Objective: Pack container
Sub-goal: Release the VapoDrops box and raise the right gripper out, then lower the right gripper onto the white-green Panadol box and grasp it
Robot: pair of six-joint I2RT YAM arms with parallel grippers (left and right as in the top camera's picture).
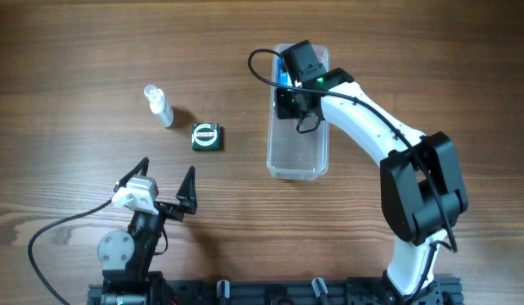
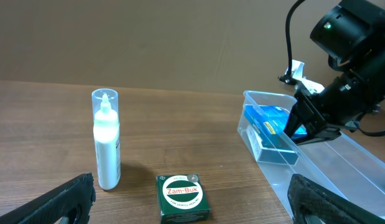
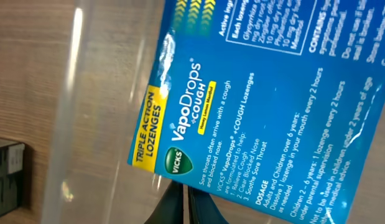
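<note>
We see the container (image 1: 297, 157) a little right of the middle of the overhead view, standing long-ways up the frame on the brown wooden surface (image 1: 84, 59). It is a long, see-through plastic tub with round corners and a rim.

We think it is light. Its walls look thin, so they may bend a bit if squeezed hard. The plastic looks smooth, so it could slide on the wood when something pushes it. A good place to take hold looks to us like the rim of a long side, near the bare lower end. A gentle grip would be enough.

A blue Vicks VapoDrops box (image 3: 254, 106) lies inside the tub at its upper end. The right hand (image 3: 183, 198) reaches into that end, just by the box. Its two fingers look pressed close together, and we see nothing between them.

The left hand (image 1: 167, 174) is in the lower left of the overhead view, well apart from the tub. Its fingers are spread wide and hold nothing.

A green Zam-Buk box (image 1: 206, 136) and a small spray bottle (image 1: 158, 106) wait on the surface left of the tub. The bottle stands upright. Both look small and light. The bottle could tip over.
</note>
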